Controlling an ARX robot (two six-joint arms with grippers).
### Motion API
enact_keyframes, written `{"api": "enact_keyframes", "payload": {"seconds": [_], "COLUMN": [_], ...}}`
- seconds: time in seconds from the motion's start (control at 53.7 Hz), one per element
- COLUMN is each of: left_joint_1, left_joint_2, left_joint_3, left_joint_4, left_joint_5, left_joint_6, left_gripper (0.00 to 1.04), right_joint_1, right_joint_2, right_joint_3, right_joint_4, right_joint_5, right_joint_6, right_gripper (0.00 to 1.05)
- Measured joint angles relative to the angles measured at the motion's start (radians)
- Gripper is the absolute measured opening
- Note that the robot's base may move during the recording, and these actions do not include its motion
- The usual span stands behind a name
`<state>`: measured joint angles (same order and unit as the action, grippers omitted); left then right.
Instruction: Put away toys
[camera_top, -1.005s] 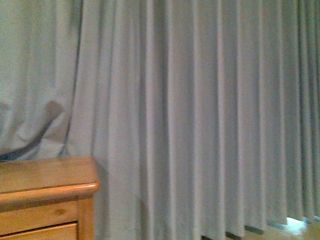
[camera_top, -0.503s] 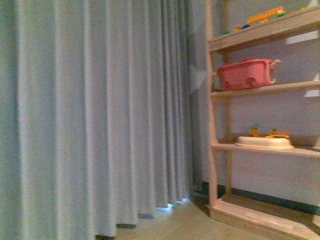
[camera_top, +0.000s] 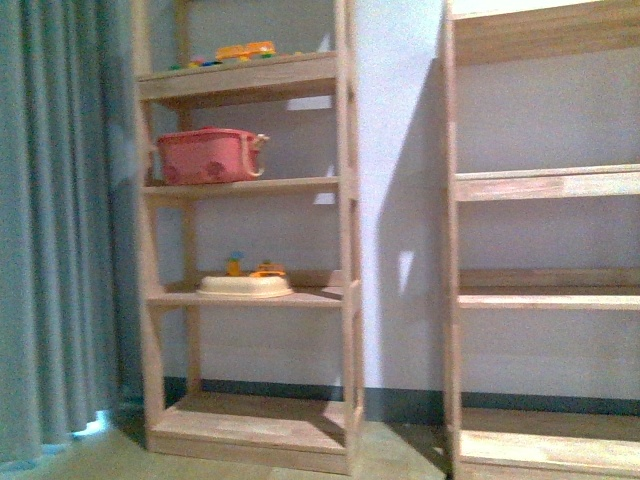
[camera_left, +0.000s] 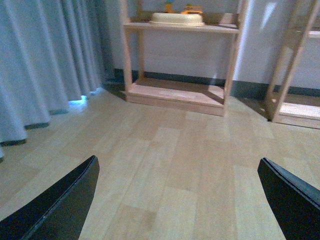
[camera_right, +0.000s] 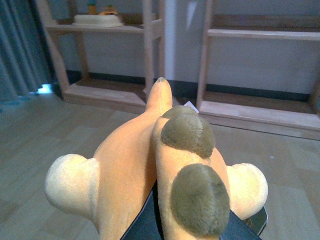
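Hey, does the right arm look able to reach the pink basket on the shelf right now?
Probably not yet. Nothing blocks the way, but open floor lies between the plush toy it holds and the shelf unit, and the pink basket sits on an upper shelf.

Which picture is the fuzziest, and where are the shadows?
Front view: the fuzziest, all soft and bluish; the right shelf throws a dark shadow on the wall. Left wrist view: clearer, with daylight glowing under the curtain. Right wrist view: the toy is so close that it looks huge and fills the bottom of the picture.
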<state>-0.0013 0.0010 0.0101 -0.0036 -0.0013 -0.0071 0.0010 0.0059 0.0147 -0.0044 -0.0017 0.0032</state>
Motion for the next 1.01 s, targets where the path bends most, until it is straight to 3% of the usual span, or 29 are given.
{"api": "enact_keyframes", "payload": {"seconds": [1.005], "left_joint_1": [-0.001], "left_joint_2": [0.000], "left_joint_3": [0.000], "left_joint_4": [0.000], "left_joint_5": [0.002], "left_joint_6": [0.000], "left_gripper": [0.98], "right_joint_1": [0.000], "right_joint_2": [0.000], "right_joint_3": [0.000], "right_joint_4": [0.000], "right_joint_5": [0.000], "right_joint_6": [0.000], "right_gripper": [0.06]}}
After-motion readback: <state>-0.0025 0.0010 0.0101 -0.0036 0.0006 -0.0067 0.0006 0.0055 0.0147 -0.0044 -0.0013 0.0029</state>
